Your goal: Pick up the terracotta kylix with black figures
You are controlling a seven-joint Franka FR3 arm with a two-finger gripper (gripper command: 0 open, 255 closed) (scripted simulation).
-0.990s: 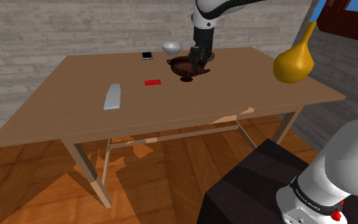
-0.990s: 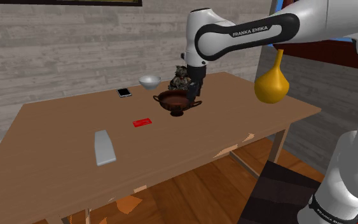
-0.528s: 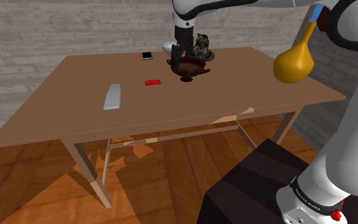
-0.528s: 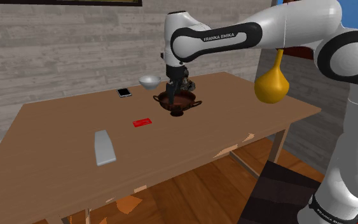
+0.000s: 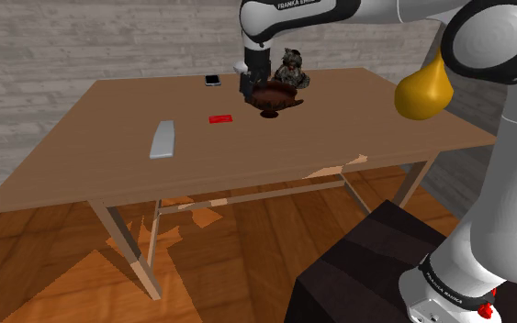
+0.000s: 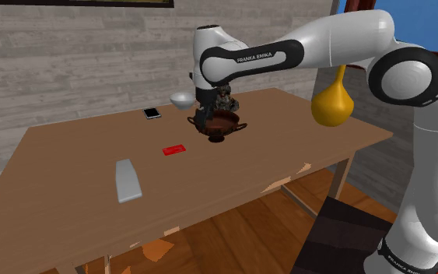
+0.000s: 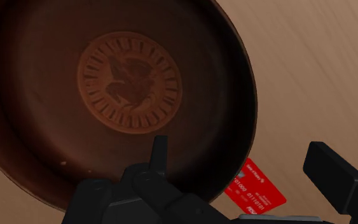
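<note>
The kylix (image 5: pixel 275 98) is a dark brown footed bowl with two side handles, standing upright at the far side of the wooden table (image 5: pixel 91 174). Inside the kylix (image 7: pixel 130 83) is a round terracotta medallion with a black figure. My gripper (image 5: pixel 249 88) hangs at its rim on the shoulder view's left, open. In the wrist view the gripper (image 7: pixel 240 151) straddles that rim: one finger (image 7: pixel 158 156) over the bowl's inside, the other finger (image 7: pixel 336 178) outside it, neither pressing on it. The kylix (image 6: pixel 220 124) and gripper (image 6: pixel 201 117) look the same from the second exterior view.
A red card (image 5: pixel 220 118) lies on the table beside the kylix, under the gripper's outer side (image 7: pixel 255 191). A grey flat bar (image 5: pixel 163 139), a phone (image 5: pixel 212 80), a white bowl (image 6: pixel 181 99) and a dark figurine (image 5: pixel 291 66) also stand there. A yellow gourd vase (image 5: pixel 421 87) is near.
The arm swung across from the kylix's right side to its left in the shoulder view, and the hand came down to the rim. The kylix stayed put.
</note>
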